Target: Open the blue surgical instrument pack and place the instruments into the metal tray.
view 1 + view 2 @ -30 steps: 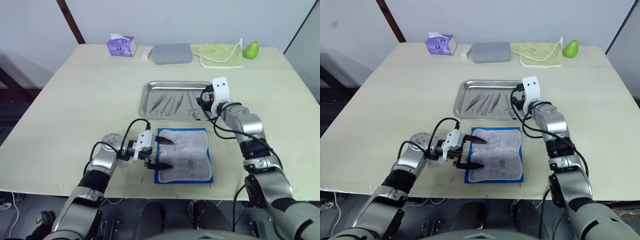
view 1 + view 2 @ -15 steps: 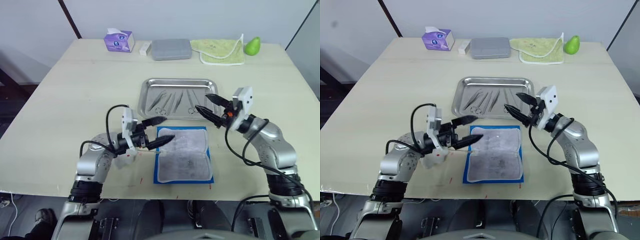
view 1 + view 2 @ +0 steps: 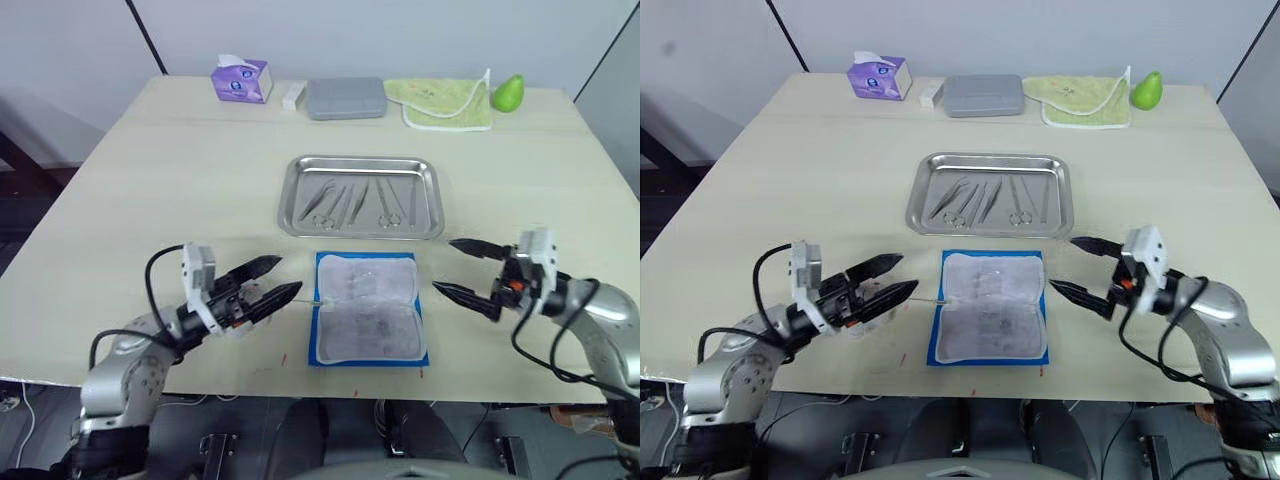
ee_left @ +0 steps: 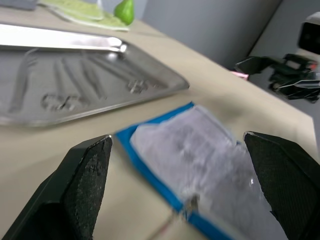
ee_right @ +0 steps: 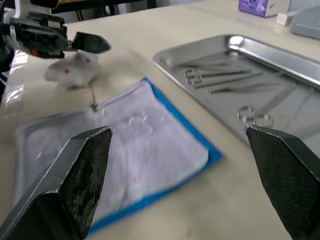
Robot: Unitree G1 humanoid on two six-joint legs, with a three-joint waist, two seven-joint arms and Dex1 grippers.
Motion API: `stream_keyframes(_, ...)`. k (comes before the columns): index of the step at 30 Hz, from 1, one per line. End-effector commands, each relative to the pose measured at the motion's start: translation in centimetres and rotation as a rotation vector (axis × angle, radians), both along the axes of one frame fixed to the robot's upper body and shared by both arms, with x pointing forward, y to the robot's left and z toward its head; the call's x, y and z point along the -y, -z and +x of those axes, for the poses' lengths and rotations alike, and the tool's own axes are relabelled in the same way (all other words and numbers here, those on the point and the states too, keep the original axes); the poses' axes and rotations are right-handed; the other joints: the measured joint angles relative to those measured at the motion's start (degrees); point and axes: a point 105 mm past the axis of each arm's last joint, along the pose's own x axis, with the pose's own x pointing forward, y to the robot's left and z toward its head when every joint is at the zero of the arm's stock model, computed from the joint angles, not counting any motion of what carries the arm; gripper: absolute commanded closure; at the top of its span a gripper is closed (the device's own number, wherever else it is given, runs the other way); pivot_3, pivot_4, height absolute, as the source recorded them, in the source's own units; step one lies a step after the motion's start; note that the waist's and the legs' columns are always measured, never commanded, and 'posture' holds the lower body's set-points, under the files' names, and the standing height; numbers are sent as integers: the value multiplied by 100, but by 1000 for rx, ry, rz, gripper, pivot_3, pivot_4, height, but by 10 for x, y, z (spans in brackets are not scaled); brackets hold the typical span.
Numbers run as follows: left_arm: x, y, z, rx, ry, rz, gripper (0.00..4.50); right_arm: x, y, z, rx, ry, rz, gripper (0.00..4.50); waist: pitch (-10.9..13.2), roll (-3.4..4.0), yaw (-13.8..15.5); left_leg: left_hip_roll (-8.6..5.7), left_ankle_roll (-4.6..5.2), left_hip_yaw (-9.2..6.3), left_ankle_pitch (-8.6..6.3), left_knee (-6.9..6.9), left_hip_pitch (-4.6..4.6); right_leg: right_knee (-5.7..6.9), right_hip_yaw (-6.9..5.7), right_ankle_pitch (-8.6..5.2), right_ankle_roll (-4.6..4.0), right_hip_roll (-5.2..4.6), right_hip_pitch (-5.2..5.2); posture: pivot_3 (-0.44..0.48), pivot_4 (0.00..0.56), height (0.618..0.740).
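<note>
Blue surgical instrument pack [image 3: 367, 321] lies spread open, lining up, near the tabletop's [image 3: 180, 170] front edge, apparently emptied. Just behind it the metal tray [image 3: 362, 195] holds the instruments [image 3: 356, 202]. Left gripper [image 3: 272, 281] hovers released just left of the pack; right gripper [image 3: 467, 270] hovers released to its right, both grasping nothing.
</note>
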Motion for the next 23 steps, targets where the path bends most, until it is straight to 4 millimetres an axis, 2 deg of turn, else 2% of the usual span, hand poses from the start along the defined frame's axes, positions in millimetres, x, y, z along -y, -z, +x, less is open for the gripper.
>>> stream_keyframes(1,-22,-12,-9,36,-77,15,0,16,-15,-15,58,5,7,45,3,-1,-2,0,0,0,0,0,-1,0,0,0,0,0,-2,0,150,740)
stream_keyframes(8,-75,5,-48,-67,-225,99,0,70,2,-47,-25,116,-46,45,4,-4,-9,1,0,5,0,8,6,0,3,-4,7,-5,2,0,150,740)
stream_keyframes(11,-92,13,-64,-110,-281,129,0,87,8,-62,-56,154,-79,45,4,-4,-1,-1,0,5,0,9,6,1,0,-9,14,-10,2,0,150,740)
stream_keyframes(15,-100,23,-74,-147,-306,160,0,92,14,-72,-72,162,-89,45,5,-7,-2,1,0,5,0,9,10,1,0,-22,6,-14,2,0,150,740)
stream_keyframes(19,-102,28,-73,-141,-317,219,0,95,22,-78,-88,150,-113,45,3,-10,1,3,0,6,0,15,15,4,1,-26,0,-19,7,0,150,740)
stream_keyframes(23,-97,28,-67,-135,-310,218,0,94,24,-76,-83,155,-98,45,3,-10,4,3,0,10,0,16,14,3,3,-25,0,-19,7,0,150,740)
